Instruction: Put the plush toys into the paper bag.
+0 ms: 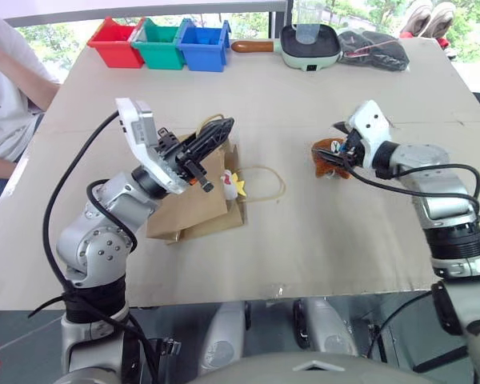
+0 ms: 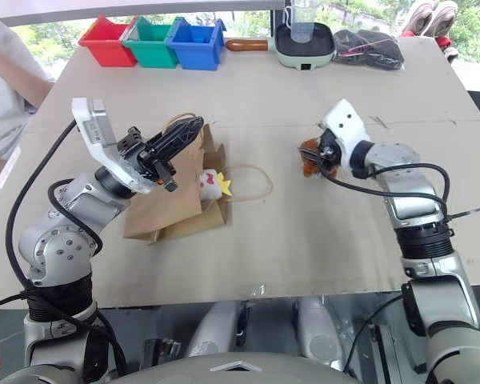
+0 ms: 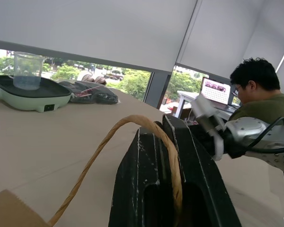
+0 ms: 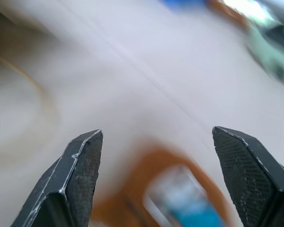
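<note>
Head stereo pair is looking forward and down over the table (image 1: 320, 240) from above the arms; both eyes are sharing the same scene, slightly offset sideways. Left wrist camera is sitting low, sighting along the left gripper (image 3: 173, 156) across the tabletop toward the windows, catching the green pan (image 3: 31, 94) also seen at the far edge from the head. Right wrist camera is hovering close above the brown plush toy (image 4: 180, 194), facing down between the right gripper (image 4: 158, 156) fingers.
</note>
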`<state>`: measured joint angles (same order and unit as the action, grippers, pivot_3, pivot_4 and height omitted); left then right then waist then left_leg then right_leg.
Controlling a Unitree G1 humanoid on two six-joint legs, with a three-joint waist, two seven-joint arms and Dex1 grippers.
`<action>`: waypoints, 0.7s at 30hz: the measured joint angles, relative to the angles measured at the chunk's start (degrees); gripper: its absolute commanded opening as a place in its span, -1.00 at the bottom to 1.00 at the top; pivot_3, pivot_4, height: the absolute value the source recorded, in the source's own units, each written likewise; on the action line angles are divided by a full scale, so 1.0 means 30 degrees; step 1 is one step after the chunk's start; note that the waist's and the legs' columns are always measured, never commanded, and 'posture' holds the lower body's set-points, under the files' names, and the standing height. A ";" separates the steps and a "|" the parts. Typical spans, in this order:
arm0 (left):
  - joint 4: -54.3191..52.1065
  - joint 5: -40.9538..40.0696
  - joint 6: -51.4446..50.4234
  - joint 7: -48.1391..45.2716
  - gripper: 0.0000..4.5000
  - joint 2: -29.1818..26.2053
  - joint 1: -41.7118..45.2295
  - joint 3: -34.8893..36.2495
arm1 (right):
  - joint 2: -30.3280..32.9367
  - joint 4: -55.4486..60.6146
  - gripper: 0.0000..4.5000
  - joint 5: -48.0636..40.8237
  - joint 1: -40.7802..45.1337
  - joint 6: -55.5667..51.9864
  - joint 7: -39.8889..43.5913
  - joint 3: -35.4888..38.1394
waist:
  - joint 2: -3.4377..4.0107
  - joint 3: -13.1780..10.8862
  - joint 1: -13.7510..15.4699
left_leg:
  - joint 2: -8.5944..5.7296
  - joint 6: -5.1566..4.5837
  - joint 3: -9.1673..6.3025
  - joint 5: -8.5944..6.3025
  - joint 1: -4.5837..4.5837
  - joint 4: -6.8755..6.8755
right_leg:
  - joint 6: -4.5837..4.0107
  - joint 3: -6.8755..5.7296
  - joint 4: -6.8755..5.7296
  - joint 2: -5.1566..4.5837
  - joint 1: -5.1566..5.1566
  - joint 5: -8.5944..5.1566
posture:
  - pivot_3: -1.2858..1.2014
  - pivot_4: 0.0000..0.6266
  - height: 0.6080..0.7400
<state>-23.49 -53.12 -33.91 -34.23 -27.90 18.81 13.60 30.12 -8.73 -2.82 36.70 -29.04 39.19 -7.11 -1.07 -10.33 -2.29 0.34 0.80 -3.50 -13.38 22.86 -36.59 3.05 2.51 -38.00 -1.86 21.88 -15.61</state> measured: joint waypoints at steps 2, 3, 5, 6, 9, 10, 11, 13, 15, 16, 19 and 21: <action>0.0057 -0.0077 0.0000 0.0134 -1.00 0.0042 0.0339 0.0017 | -0.0110 -0.1176 0.21 0.0197 0.0066 -0.0480 -0.0090 -0.0301 | -0.0001 0.0000 -0.0003 | 0.0001 0.0000 0.0000 0.0000 0.0005 0.0002 | 0.0000 -0.0001 0.0003 0.0001 0.0000 0.0000 | 0.03 -0.52 1.00; 0.0124 -0.0160 0.0003 0.0195 -1.00 0.0082 0.0631 0.0024 | -0.0303 -0.1494 0.06 0.0182 0.0243 -0.0561 -0.0086 -0.0298 | -0.0001 0.0001 0.0003 | -0.0001 0.0000 0.0004 0.0000 0.0004 -0.0001 | 0.0002 0.0002 0.0001 -0.0002 -0.0002 0.0001 | 0.03 -0.52 1.00; 0.0245 -0.0163 0.0129 0.0195 -1.00 0.0311 0.1259 -0.0050 | -0.0432 -0.1871 -0.27 0.0213 0.0526 -0.0484 -0.0097 -0.0314 | -0.0007 0.0005 0.0031 | -0.0004 -0.0001 -0.0003 0.0000 0.0002 -0.0018 | 0.0004 -0.0004 0.0003 -0.0003 -0.0018 0.0002 | 0.03 -0.52 1.00; 0.0328 -0.0150 0.0257 0.0149 -1.00 0.0456 0.1528 -0.0084 | -0.0436 -0.1968 -0.50 0.0240 0.0568 -0.0318 -0.0142 -0.0313 | -0.0010 0.0006 0.0059 | -0.0006 -0.0001 -0.0006 0.0000 0.0002 -0.0024 | 0.0005 -0.0007 0.0004 -0.0004 -0.0023 0.0002 | 0.03 -0.52 1.00; 0.1001 -0.0661 0.0362 0.0385 -1.00 0.1118 0.2680 -0.0033 | -0.0447 -0.1734 -0.99 0.0035 0.0414 0.0289 -0.0307 -0.0051 | -0.0011 0.0005 0.0142 | -0.0009 -0.0001 -0.0017 0.0000 0.0016 -0.0046 | 0.0007 -0.0014 0.0003 -0.0006 -0.0027 0.0003 | 0.03 -0.52 1.00; 0.1024 -0.1333 0.0235 0.0501 -1.00 0.1159 0.2940 0.0230 | -0.0478 -0.1491 -0.99 -0.0203 0.0229 0.0495 -0.0249 0.0180 | -0.0012 0.0004 0.0122 | -0.0005 -0.0002 -0.0019 -0.0001 0.0019 -0.0047 | 0.0008 -0.0015 0.0003 -0.0006 -0.0025 0.0003 | 0.03 -0.52 1.00; 0.1028 -0.1953 0.0021 0.0523 -1.00 0.1127 0.3033 0.0517 | -0.0477 -0.1272 -0.99 -0.0424 0.0065 0.0644 -0.0169 0.0389 | -0.0009 0.0003 0.0110 | -0.0003 -0.0002 -0.0019 -0.0001 0.0021 -0.0044 | 0.0008 -0.0013 0.0004 -0.0006 -0.0022 0.0003 | 0.03 -0.52 1.00; 0.1042 -0.3497 -0.0695 0.0381 -1.00 0.0355 0.2860 0.1420 | -0.0556 -0.0138 -0.99 -0.1363 -0.0345 0.1076 0.0392 0.0943 | -0.0004 -0.0003 -0.0076 | 0.0018 -0.0002 -0.0023 -0.0001 0.0017 -0.0030 | 0.0008 0.0006 0.0003 0.0007 -0.0004 0.0002 | 0.03 -0.52 1.00; 0.1032 -0.4327 -0.1278 -0.0012 -1.00 -0.0480 0.2094 0.1982 | -0.0857 0.1280 -0.99 -0.2305 -0.0257 0.1235 0.0957 0.1348 | 0.0004 -0.0007 -0.0186 | 0.0027 -0.0001 -0.0034 -0.0001 -0.0011 0.0013 | 0.0007 0.0047 0.0001 0.0017 0.0014 0.0001 | 0.03 -0.52 1.00; 0.1026 -0.4609 -0.1574 -0.0185 -1.00 -0.0798 0.1522 0.2169 | -0.1058 0.2020 -0.99 -0.2728 0.0063 0.1256 0.1181 0.1371 | 0.0010 -0.0010 -0.0267 | 0.0033 -0.0001 -0.0040 0.0000 -0.0011 0.0019 | 0.0007 0.0049 -0.0004 0.0022 0.0032 0.0001 | 0.03 -0.52 1.00; 0.0913 -0.4834 -0.1843 -0.0398 -1.00 -0.1057 0.0270 0.2213 | -0.1202 0.2920 -0.99 -0.3032 0.1386 0.1281 0.1504 0.1160 | 0.0014 -0.0013 -0.0195 | 0.0028 -0.0001 -0.0050 0.0000 0.0000 0.0018 | 0.0006 0.0037 -0.0003 0.0013 0.0035 0.0001 | 0.03 -0.52 1.00; 0.0829 -0.4754 -0.1802 -0.0635 -1.00 -0.1216 -0.0713 0.2262 | -0.1153 0.3101 -0.99 -0.3032 0.2136 0.1364 0.1538 0.1161 | 0.0011 -0.0012 -0.0017 | 0.0026 -0.0001 -0.0043 -0.0001 0.0001 0.0017 | 0.0006 0.0034 0.0002 0.0006 0.0034 0.0001 | 0.03 -0.52 1.00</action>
<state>-21.00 -67.38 -39.31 -36.14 -31.55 16.67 20.39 26.67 0.57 -11.92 43.11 -24.95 43.81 -3.62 -1.03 -10.37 -2.34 0.42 0.79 -3.62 -13.39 22.87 -36.54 3.07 2.61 -38.00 -1.84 21.98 -15.60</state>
